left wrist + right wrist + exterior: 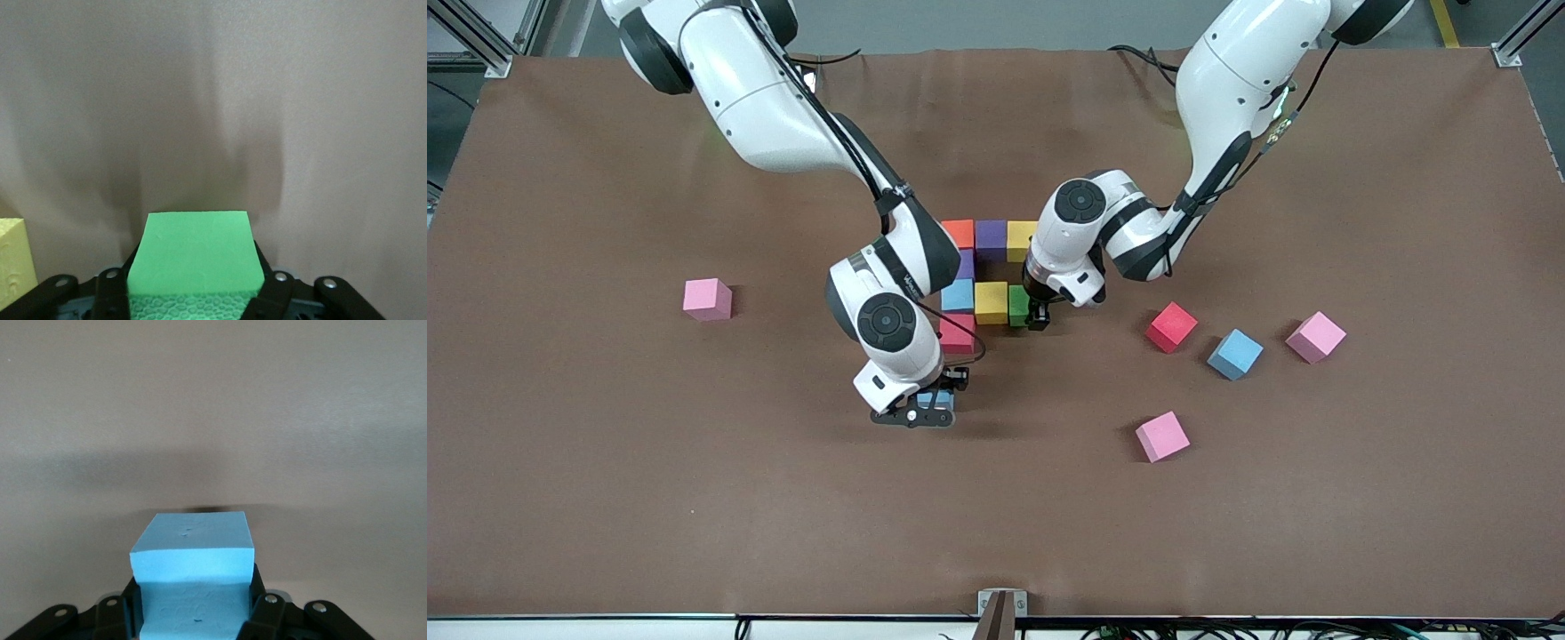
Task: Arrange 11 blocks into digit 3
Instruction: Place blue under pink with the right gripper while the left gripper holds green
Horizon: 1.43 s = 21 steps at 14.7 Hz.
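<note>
My left tool (1037, 317) grips the green block (1018, 305) beside the yellow block (991, 302); my right tool (925, 411) clasps a light blue block (936, 399) over the worktop (605, 444).

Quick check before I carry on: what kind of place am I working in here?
Most likely a robotics lab bench, not a home or factory line. A brown mat covers the table, aluminium frame posts stand at its corners, and loose cables run along the edge nearest the front camera. Foam blocks are the only workpieces.

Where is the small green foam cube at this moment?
The small green foam cube is held in the left pincer, at the end of the figure's middle bar, beside the yellow cube and toward the left arm's end of the table.
</note>
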Each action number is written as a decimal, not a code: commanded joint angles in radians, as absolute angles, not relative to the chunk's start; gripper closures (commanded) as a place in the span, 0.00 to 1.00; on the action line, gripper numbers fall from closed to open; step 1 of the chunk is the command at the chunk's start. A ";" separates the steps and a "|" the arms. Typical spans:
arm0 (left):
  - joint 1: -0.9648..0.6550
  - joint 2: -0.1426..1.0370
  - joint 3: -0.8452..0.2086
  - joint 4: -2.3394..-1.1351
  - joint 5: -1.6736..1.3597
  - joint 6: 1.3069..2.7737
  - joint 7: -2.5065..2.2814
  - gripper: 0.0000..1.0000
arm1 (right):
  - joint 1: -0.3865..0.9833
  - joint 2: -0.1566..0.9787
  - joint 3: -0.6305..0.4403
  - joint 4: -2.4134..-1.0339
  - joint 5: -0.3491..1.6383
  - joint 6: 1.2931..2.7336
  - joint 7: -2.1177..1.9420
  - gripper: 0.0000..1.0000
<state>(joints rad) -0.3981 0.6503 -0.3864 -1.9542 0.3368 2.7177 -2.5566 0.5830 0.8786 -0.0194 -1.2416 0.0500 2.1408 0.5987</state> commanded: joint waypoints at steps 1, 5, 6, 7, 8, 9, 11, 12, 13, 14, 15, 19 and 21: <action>-0.408 0.673 -0.383 -1.940 0.356 2.735 -2.566 0.52 | 0.601 0.905 -0.025 -1.209 0.032 2.140 0.629 0.55; -0.422 0.672 -0.383 -1.940 0.356 2.734 -2.560 0.00 | 0.617 0.930 -0.023 -1.210 0.035 2.141 0.624 0.54; -0.425 0.670 -0.383 -1.939 0.356 2.734 -2.563 0.00 | 0.621 0.931 -0.023 -1.212 0.035 2.141 0.620 0.54; -0.423 0.667 -0.382 -1.939 0.356 2.734 -2.565 0.00 | 0.621 0.931 -0.023 -1.215 0.035 2.140 0.617 0.54; -0.422 0.660 -0.383 -1.939 0.356 2.731 -2.565 0.00 | 0.623 0.931 -0.021 -1.216 0.038 2.138 0.615 0.54; -0.420 0.654 -0.383 -1.939 0.356 2.729 -2.565 0.00 | 0.626 0.931 -0.021 -1.218 0.040 2.135 0.615 0.54; -0.419 0.637 -0.382 -1.939 0.356 2.724 -2.562 0.00 | 0.633 0.933 -0.020 -1.219 0.044 2.135 0.615 0.54; -0.416 0.635 -0.382 -1.939 0.356 2.723 -2.562 0.00 | 0.635 0.933 -0.020 -1.220 0.044 2.134 0.608 0.54; -0.416 0.631 -0.382 -1.939 0.356 2.721 -2.560 0.00 | 0.640 0.931 -0.020 -1.223 0.046 2.132 0.588 0.54; -0.416 0.621 -0.382 -1.939 0.356 2.714 -2.560 0.00 | 0.643 0.931 -0.020 -1.223 0.049 2.131 0.568 0.53; -0.413 0.611 -0.382 -1.939 0.356 2.701 -2.560 0.00 | 0.644 0.931 -0.018 -1.224 0.048 2.129 0.562 0.53; -0.419 0.520 -0.400 -1.940 0.356 2.573 -2.557 0.00 | 0.649 0.927 -0.017 -1.236 0.046 2.128 0.546 0.52; -0.413 0.483 -0.411 -1.940 0.356 2.521 -2.557 0.00 | 0.644 0.922 -0.017 -1.238 0.044 2.087 0.517 0.52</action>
<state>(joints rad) -0.4165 0.5478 -0.4021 -1.9230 0.3369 2.5819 -2.5544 0.6410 0.9160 -0.0195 -1.2329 0.0484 2.1292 0.5449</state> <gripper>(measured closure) 0.000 0.401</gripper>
